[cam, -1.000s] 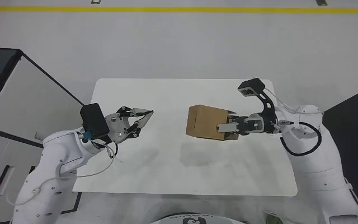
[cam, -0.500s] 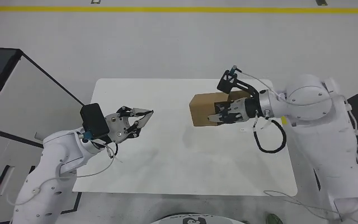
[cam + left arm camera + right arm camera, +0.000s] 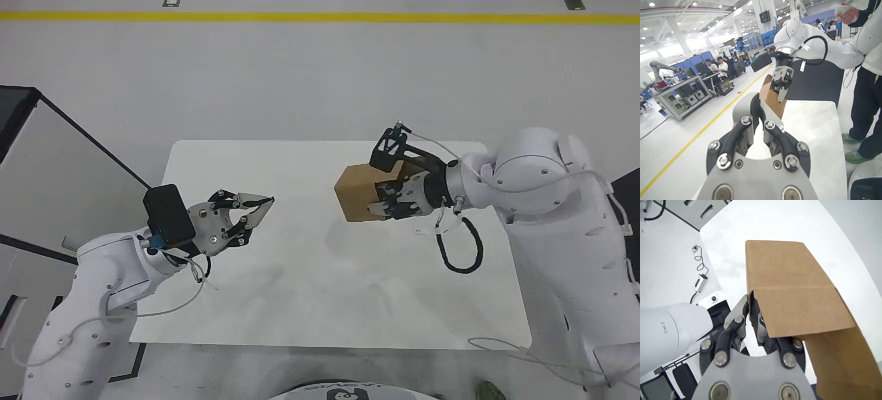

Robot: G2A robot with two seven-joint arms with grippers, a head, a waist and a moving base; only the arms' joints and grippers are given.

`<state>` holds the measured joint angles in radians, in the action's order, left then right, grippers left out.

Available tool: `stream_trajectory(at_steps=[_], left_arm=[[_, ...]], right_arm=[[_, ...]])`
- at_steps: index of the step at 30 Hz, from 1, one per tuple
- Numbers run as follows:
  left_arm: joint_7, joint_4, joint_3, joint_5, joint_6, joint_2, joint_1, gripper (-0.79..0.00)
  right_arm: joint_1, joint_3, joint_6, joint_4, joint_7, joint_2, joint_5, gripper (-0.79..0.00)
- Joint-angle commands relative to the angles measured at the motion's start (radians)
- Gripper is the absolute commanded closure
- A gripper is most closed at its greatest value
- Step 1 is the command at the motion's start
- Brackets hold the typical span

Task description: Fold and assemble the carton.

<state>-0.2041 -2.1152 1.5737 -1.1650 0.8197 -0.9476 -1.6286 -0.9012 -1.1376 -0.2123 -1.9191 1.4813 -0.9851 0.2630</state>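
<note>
Pinching carton (image 3: 357, 193) wall, right end effector (image 3: 385, 206)

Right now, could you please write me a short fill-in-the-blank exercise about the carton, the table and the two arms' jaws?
1. The jaws of the ____ arm are shut on an edge of the carton.
2. The jaws of the left arm hold ____.
3. The carton is ____ in colour.
4. The table is ____ in colour.
Missing words: right; nothing; brown; white.
</note>
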Motion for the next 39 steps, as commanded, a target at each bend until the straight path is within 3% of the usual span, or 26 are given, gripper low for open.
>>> stream_trajectory(at_steps=[1,2,3,4,10,17,22,32,39], left_arm=[[0.000,0.000,0.000,0.000,0.000,0.000,0.000,0.000],[0.000,0.000,0.000,0.000,0.000,0.000,0.000,-0.028],[0.000,0.000,0.000,0.000,0.000,0.000,0.000,-0.332],[0.000,0.000,0.000,0.000,0.000,0.000,0.000,-0.785],[0.000,0.000,0.000,0.000,0.000,0.000,0.000,-0.785],[0.000,0.000,0.000,0.000,0.000,0.000,0.000,-0.785],[0.000,0.000,0.000,0.000,0.000,0.000,0.000,-0.785],[0.000,0.000,0.000,0.000,0.000,0.000,0.000,-0.785],[0.000,0.000,0.000,0.000,0.000,0.000,0.000,-0.785]], right_arm=[[0.000,0.000,0.000,0.000,0.000,0.000,0.000,0.000],[0.000,0.000,0.000,0.000,0.000,0.000,0.000,0.000],[0.000,0.000,0.000,0.000,0.000,0.000,0.000,0.000],[0.000,0.000,0.000,0.000,0.000,0.000,0.000,0.000],[-0.001,0.068,-0.002,-0.031,0.017,0.002,0.146,0.000],[0.089,0.238,0.009,-0.015,0.055,-0.013,0.330,0.000],[0.150,0.359,-0.018,0.034,0.055,-0.030,0.372,0.000],[0.151,0.361,-0.019,0.036,0.051,-0.031,0.374,0.000],[0.223,0.555,-0.015,0.088,0.055,-0.057,0.517,0.000]])
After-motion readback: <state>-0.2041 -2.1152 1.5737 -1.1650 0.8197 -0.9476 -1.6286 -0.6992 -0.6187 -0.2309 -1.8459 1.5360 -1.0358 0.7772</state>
